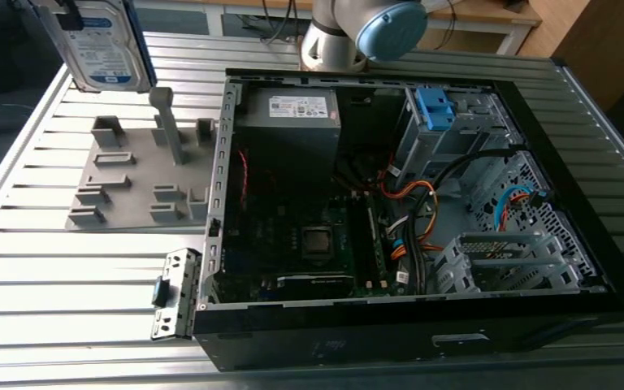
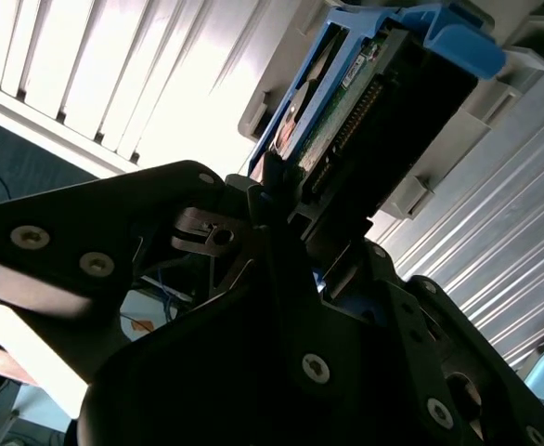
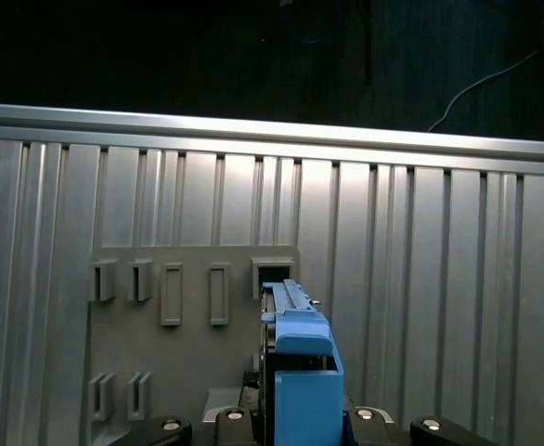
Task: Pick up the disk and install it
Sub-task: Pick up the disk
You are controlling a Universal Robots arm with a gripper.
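Exterior view: disk (image 1: 104,45) upright above grey holder (image 1: 127,195); second wrist view: gripper (image 2: 281,190) pinching disk.

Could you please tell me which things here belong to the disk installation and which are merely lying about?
For the job: the disk, gripped by the gripper; the open computer case.
Lying about: the grey slotted holder; the metal bracket beside the case; the blue bracket inside it.

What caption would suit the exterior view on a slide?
The gripper holds the disk near the grey fixture plate, beside the open computer case.
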